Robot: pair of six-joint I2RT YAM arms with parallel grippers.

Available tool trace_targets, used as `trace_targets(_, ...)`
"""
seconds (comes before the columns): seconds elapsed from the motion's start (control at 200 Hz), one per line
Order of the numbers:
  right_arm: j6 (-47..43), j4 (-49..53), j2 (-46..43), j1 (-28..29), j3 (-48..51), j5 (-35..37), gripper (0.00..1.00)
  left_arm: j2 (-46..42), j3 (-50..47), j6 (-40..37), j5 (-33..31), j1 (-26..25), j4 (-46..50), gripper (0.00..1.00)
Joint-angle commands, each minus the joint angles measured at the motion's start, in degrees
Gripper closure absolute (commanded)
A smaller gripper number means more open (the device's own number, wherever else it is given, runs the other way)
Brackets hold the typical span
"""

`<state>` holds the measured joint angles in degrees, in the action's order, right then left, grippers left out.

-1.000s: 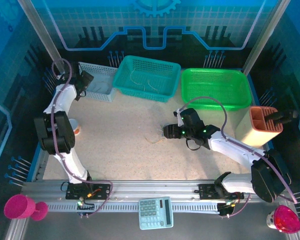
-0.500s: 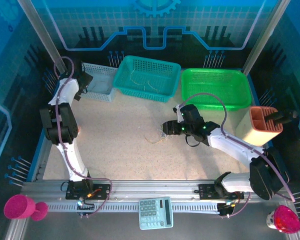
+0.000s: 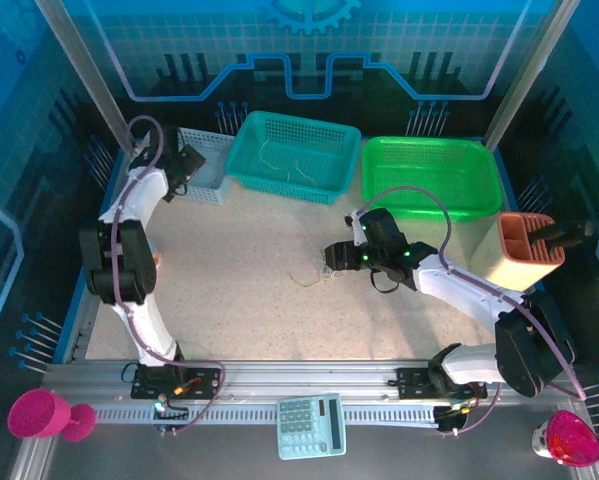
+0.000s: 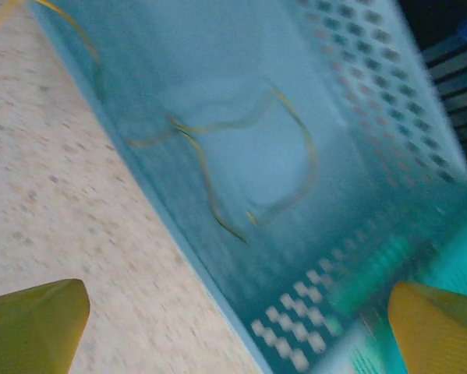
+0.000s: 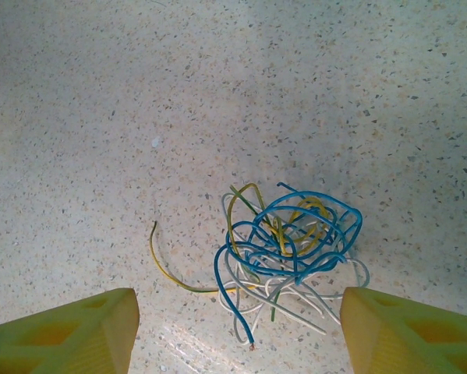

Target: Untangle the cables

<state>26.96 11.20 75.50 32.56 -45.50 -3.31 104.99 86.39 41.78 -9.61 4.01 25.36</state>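
Right wrist — cables (image 5: 284, 249) bunched just ahead of spread right hand (image 5: 237, 319).

Robot lab test cell. Evidence: two arms (image 3: 449, 285) bolted to slotted aluminium rail (image 3: 309, 385) at near edge of speckled worktop (image 3: 239, 300); blue printed panels (image 3: 409, 60) with gear graphic around it; metal frame posts (image 3: 79, 60); plastic sorting baskets (image 3: 279, 188) along far edge.
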Motion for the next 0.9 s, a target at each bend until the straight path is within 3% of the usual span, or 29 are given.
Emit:
trace_targets(0.0, -1.20, 1.98, 0.08, -0.87, -0.26, 1.57, 0.30, -8.41, -5.65, -4.16, 3.93, -4.60, -2.09, 0.01)
trace_targets(0.265, -0.36, 2.26, 0.79, -2.65, 1.46, 2.15, 0.36, -18.94, -21.22, -2.76, 7.24, -17.98, -5.85, 0.01)
trace_targets(0.485, 5.30, 1.79, -1.22, -6.70, 4.89, -0.30, 0.40, -17.76, -22.47, -6.96, 8.99, -30.85, -5.15, 0.01)
trace_targets(0.68, 8.32, 3.55, -4.39, -11.40, 6.48, -1.40, 0.39, -12.30, -18.81, -16.75, 6.76, -41.68, -5.62, 0.16)
trace_targets(0.895, 10.29, 4.40, -6.89, -16.66, 7.35, -4.71, 0.36, -4.19, -10.53, -29.07, 3.41, -49.31, -1.61, 0.33)
